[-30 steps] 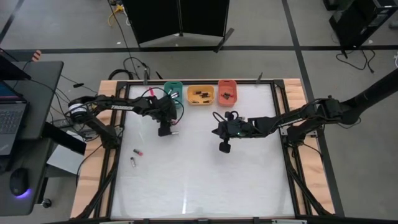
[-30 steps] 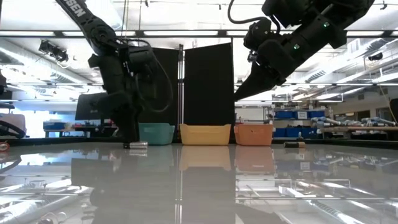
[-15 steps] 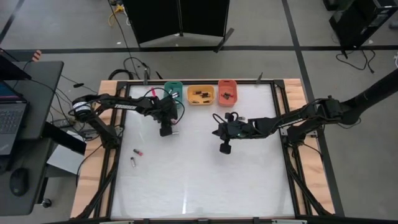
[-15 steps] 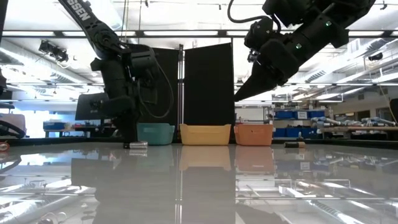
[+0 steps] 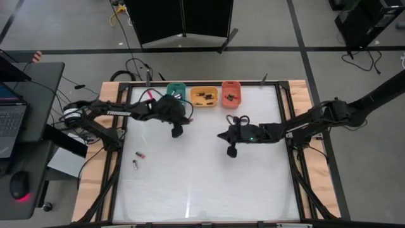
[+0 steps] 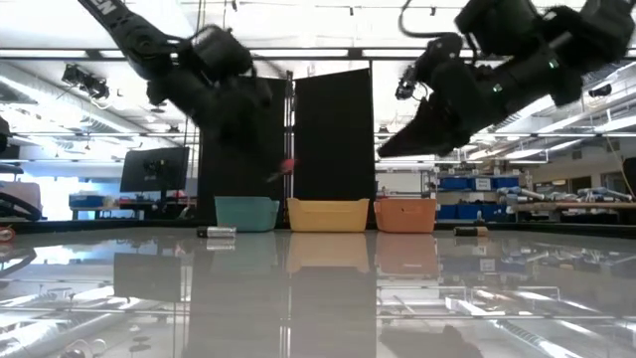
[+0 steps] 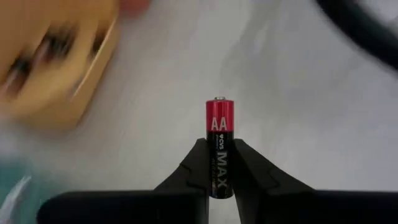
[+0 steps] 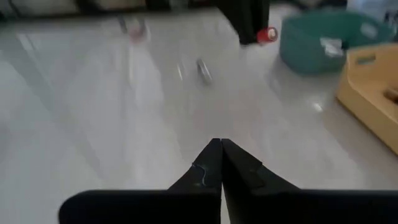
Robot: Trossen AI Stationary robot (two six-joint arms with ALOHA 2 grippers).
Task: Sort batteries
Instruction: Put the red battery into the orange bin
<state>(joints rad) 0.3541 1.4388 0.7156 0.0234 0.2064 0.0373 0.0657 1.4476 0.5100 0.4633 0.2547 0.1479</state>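
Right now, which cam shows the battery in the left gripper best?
Left wrist view: the AA battery is mid-frame, label readable, clamped between the fingers. Low view shows only its red tip; high view hides it under the left gripper.

table [image 6: 318,298]: glossy, mirror-like top, raw wood edge. AA battery [image 7: 219,146]: glossy printed wrap, metal cap. Jaws: matte black.
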